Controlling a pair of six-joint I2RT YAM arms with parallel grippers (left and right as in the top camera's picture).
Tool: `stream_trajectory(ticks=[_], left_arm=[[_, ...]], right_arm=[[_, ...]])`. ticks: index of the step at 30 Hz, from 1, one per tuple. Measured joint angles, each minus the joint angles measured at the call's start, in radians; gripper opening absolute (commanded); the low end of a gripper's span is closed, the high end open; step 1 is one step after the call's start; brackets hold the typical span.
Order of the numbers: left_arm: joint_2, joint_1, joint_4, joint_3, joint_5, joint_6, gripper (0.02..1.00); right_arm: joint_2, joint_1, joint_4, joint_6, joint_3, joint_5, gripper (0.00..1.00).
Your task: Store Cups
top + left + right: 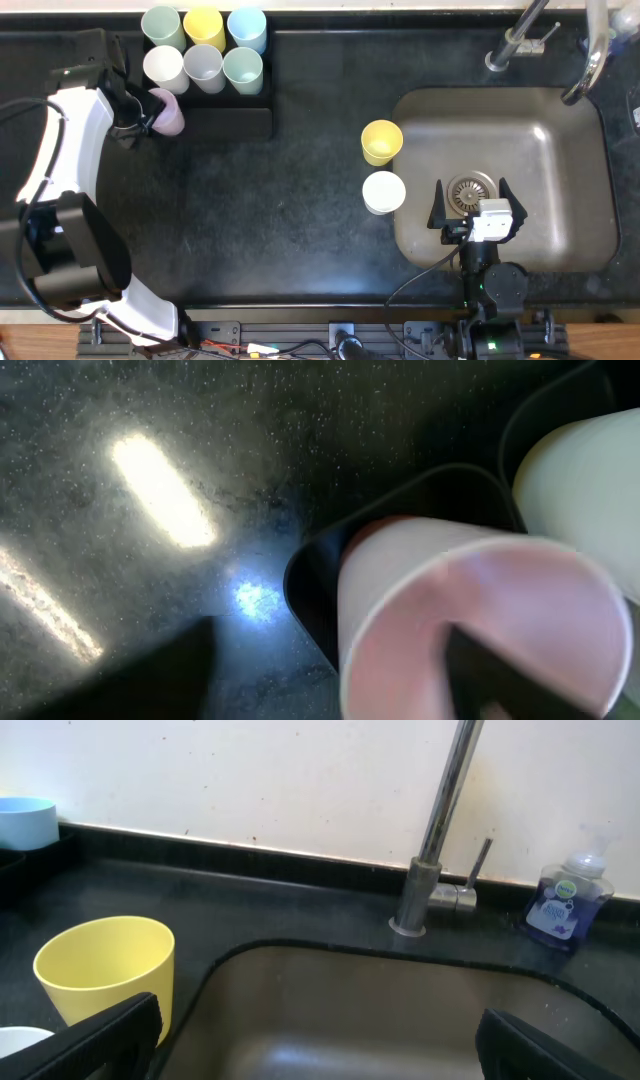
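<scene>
**Cup storage, placement step.** The left claw (pixel 148 112) has let go of a pale pink plastic cup (pixel 168 110), one finger still inside the mouth and the other outside. The cup lies tilted, with its open mouth toward the claw and its base pointing away. It is at the near-left corner of the black rectangular tray (pixel 240 125), whose front row holds no other cup. The base end is clear of the fingers and points toward that row, though the cup would still have to be turned upright. Whether the cup touches the tray cannot be told.

Behind it, six pastel cups (pixel 205 45) stand upright and close together in two rows of three. The stored white cup (pixel 580 490) is just beside the pink one. The pink cup is smooth, slightly tapered, thin-walled, matt and empty.

A yellow plastic cup (pixel 381 141) and a white plastic cup (pixel 383 192) stand upright on the dark speckled desk (pixel 280 220). They are near each other at the left rim of the steel sink (pixel 560 150), on the right arm's side. The right claw (pixel 470 190) hovers over the sink with its fingers spread wide and holds nothing, apparently parked clear of the left arm's work. A chrome tap (pixel 430 850) and a blue soap bottle (pixel 565 905) stand behind the sink.
</scene>
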Motion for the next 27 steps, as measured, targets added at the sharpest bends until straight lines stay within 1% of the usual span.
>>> stream_trajectory(ticks=[6,9,13,15,20,24,27], left_arm=[[-0.012,0.0,-0.001,0.0,0.0,-0.003,0.998],[-0.073,-0.008,-0.002,-0.008,-0.001,-0.003,1.0],[-0.221,-0.07,-0.003,0.0,-0.011,0.021,1.0],[-0.277,-0.16,-0.003,0.04,-0.015,0.058,1.0],[-0.282,-0.494,0.062,0.127,-0.022,0.126,1.0],[-0.184,-0.75,0.08,0.127,-0.023,0.129,1.0],[-0.079,-0.875,0.12,0.127,-0.022,0.111,1.0]], right_arm=[[0.0,0.0,0.0,0.0,0.0,0.0,0.996],[0.0,0.0,0.0,0.0,0.0,0.0,0.996],[0.0,0.0,0.0,0.001,0.0,0.0,0.998],[0.0,0.0,0.0,0.0,0.0,0.0,0.998],[0.0,0.0,0.0,0.001,0.0,0.0,0.998],[0.0,0.0,0.0,0.0,0.0,0.0,0.998],[0.0,0.0,0.0,0.0,0.0,0.0,0.998]])
